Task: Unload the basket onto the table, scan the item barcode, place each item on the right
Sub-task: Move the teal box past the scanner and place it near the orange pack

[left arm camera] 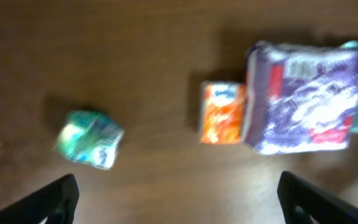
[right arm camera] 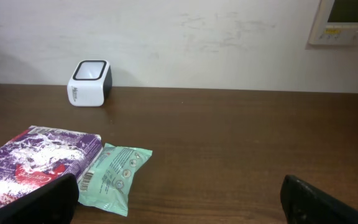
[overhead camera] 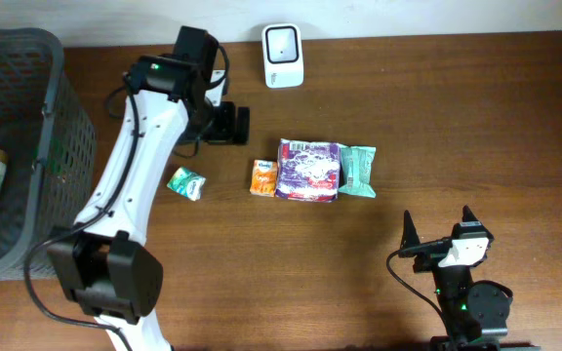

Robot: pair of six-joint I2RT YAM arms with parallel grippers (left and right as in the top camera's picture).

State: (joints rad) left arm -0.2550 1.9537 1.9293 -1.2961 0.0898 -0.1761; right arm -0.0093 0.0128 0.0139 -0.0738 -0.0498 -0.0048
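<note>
White-shelled arm [overhead camera: 130,166], black joints [overhead camera: 169,78] and cables [overhead camera: 28,271]

You are looking at what reads as a shop checkout mocked up in a plain room. A white barcode scanner [overhead camera: 283,56] stands at the back of a brown wooden table [overhead camera: 476,117]. Sealed grocery goods, a purple pack [overhead camera: 308,170] and an orange carton [overhead camera: 264,177] among them, lie mid-table. A grey shopping basket [overhead camera: 52,117] sits at one end, and the bare white wall [right arm camera: 197,43] carries a control panel [right arm camera: 347,22].
</note>
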